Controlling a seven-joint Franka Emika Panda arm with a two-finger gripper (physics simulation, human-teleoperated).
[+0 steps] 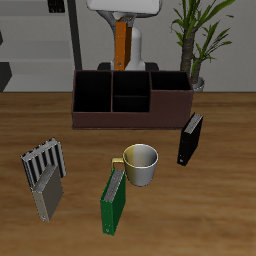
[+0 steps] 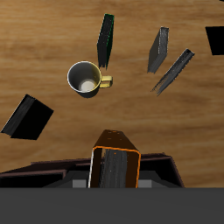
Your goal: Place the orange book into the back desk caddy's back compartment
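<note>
The white robot arm is seen raised at the far side of the wooden table [image 1: 215, 195], its two-finger gripper [image 1: 122, 18] pointing straight down above the long dark maroon-brown back desk caddy [image 1: 130, 112]. The small thin orange book [image 1: 121, 45] is held upright, clamped between the gripper fingers, hanging over the caddy's far cells and not yet inside them. In the wrist view the orange book [image 2: 115, 160] is seen end-on above the caddy wall [image 2: 44, 171]. Nearer the table's front edge, a pale cream mug [image 1: 141, 163] stands just beside a green book [image 1: 112, 203]; a black book [image 1: 190, 138] stands upright nearby, and a black-and-white striped book and a grey book are set well apart from them.
</note>
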